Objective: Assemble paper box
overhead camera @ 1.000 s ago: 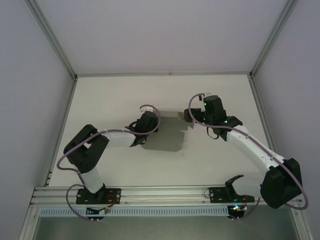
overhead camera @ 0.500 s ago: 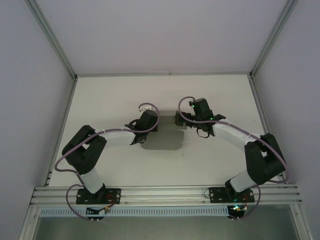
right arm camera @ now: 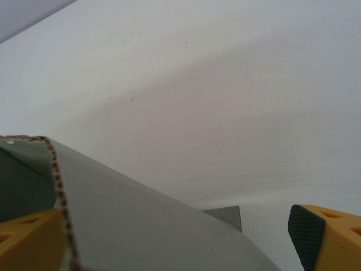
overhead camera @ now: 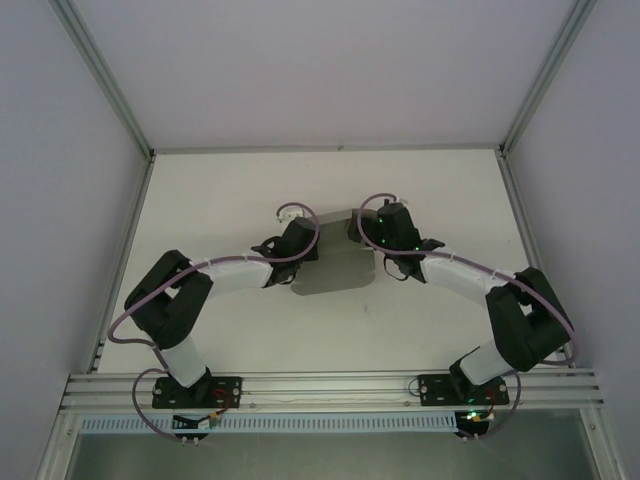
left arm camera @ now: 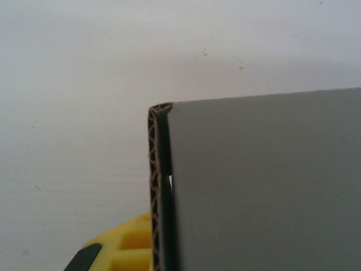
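Note:
The paper box [overhead camera: 335,270] is a grey cardboard sheet, partly folded, in the middle of the white table [overhead camera: 220,190]. My left gripper [overhead camera: 303,243] is shut on its left edge. In the left wrist view the corrugated edge [left arm camera: 152,186] stands upright beside one yellow finger [left arm camera: 121,248], and the grey panel [left arm camera: 259,180] hides the other finger. My right gripper [overhead camera: 362,228] is at the box's far right corner. Its yellow fingers [right arm camera: 28,240] stand wide open around a raised grey flap [right arm camera: 141,226], and the right-hand pad [right arm camera: 307,234] is clear of the card.
Aluminium frame posts [overhead camera: 100,70] and white walls close in the table on the left, right and back. The mounting rail [overhead camera: 330,385] with both arm bases runs along the near edge. Bare tabletop lies beyond and to either side of the box.
The right arm has folded in and swung slightly left, bringing its open gripper down onto the far right flap. The left gripper keeps its hold and has barely moved.

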You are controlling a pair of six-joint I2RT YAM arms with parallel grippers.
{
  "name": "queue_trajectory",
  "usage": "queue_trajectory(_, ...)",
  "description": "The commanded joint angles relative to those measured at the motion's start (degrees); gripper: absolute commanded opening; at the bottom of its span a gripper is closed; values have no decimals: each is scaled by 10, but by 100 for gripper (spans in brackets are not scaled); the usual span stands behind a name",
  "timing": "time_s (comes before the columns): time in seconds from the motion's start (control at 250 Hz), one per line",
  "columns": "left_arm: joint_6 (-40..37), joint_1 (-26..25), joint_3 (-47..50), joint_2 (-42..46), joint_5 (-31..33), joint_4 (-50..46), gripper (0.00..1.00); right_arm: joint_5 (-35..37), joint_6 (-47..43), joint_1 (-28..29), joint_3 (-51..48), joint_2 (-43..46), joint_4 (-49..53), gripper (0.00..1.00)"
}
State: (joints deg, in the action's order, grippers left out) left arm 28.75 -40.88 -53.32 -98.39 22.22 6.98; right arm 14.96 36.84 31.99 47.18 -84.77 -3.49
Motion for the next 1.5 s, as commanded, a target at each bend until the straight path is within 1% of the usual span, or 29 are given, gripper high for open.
queue_trajectory(0.0,-5,-17,-15,28,12,-30,0,40,-12,5,-8,52,39,100)
queue_trajectory(0.172,-25,-17,-21,61,40,-56,0,80,-33,-5,-2,87,181,100)
queue_trajectory(0.256,-39,-17,-25,74,59,-70,0,71,-51,-15,-2,90,219,100)
queue_trajectory(0.367,-61,-17,-27,91,52,-76,0,74,-36,-40,8,78,268,100)
queue_trajectory(0.455,-81,-17,-34,98,43,-95,0,59,-47,-54,6,73,262,100)
queue_trajectory(0.543,-74,-17,-45,102,45,-126,0,36,-68,-55,7,69,248,100)
queue_trajectory(0.639,-71,-17,-44,102,45,-130,0,1,-81,-55,5,66,228,100)
queue_trajectory(0.775,-81,-17,-47,97,27,-126,0,-94,-107,-55,-7,77,167,100)
queue_trajectory(0.834,-98,-17,-45,95,10,-120,0,-114,-116,-56,-10,85,142,100)
queue_trajectory(0.926,-110,-17,-48,89,9,-124,0,-149,-139,-56,-11,95,113,100)
queue_trajectory(1.038,-109,-17,-54,80,-5,-128,0,-226,-169,-56,-6,88,94,100)
queue_trajectory(1.066,-104,-17,-55,79,-4,-127,0,-229,-171,-55,-3,84,99,100)
queue_trajectory(1.114,-103,-16,-55,77,-5,-127,0,-214,-172,-56,0,79,113,100)
queue_trajectory(1.166,-103,-13,-50,81,-7,-122,0,-179,-179,-56,0,79,138,100)
queue_trajectory(1.206,-103,-7,-45,85,-26,-116,0,-145,-175,-58,0,82,165,100)
queue_trajectory(1.238,-102,3,-40,91,-51,-110,0,-134,-176,-62,-1,85,185,100)
queue_trajectory(1.29,-109,18,-24,103,-102,-92,0,-137,-181,-71,-4,94,208,100)
queue_trajectory(1.321,-121,29,-16,111,-142,-79,0,-139,-185,-74,-10,102,214,99)
queue_trajectory(1.389,-157,40,0,127,-205,-65,0,-144,-192,-78,-21,121,215,98)
queue_trajectory(1.493,-225,44,2,139,-245,-84,0,-160,-209,-93,-32,149,217,96)
